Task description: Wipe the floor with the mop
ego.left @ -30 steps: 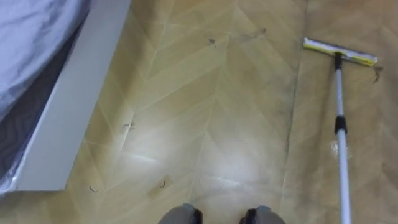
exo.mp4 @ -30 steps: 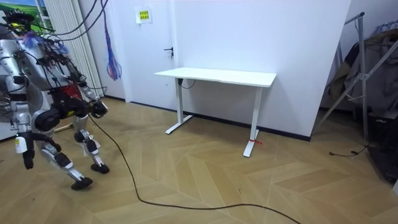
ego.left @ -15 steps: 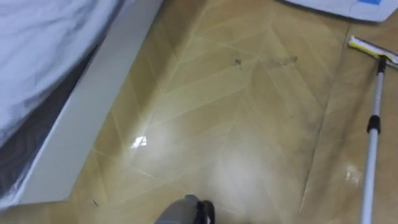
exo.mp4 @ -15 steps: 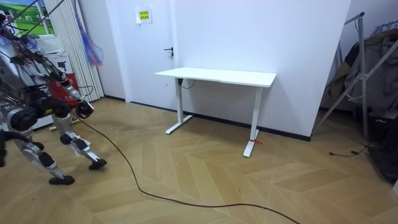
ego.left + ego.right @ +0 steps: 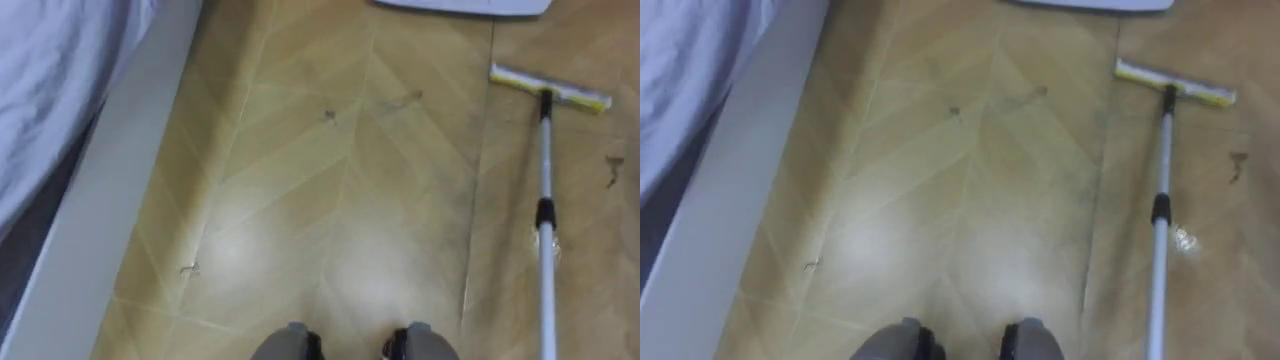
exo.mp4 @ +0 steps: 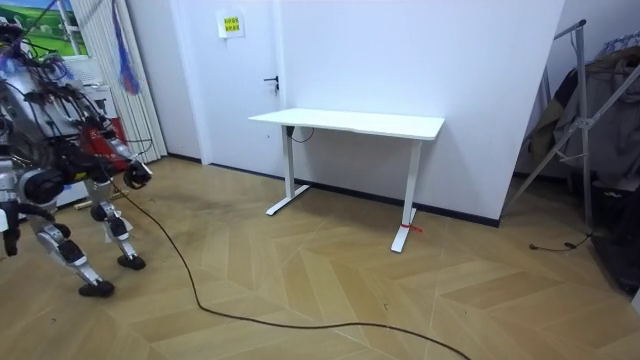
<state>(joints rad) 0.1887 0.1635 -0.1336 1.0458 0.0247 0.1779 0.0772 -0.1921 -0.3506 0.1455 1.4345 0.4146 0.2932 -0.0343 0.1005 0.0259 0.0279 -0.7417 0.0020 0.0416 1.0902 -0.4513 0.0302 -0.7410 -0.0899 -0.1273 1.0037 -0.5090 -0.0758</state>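
I'm at the approach step: mop (image 5: 544, 180) seemingly lying on the floor (image 5: 330, 200), right. My hand (image 6: 8, 238) hangs; grip unreadable. Next: step right, bend, grasp.

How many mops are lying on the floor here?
1. The mop lies flat on the floor to the robot's right, its yellow end farthest from the robot. Another could lie outside the views.

Eye views look down, sharing the floor (image 5: 330, 200); room view stands far off.
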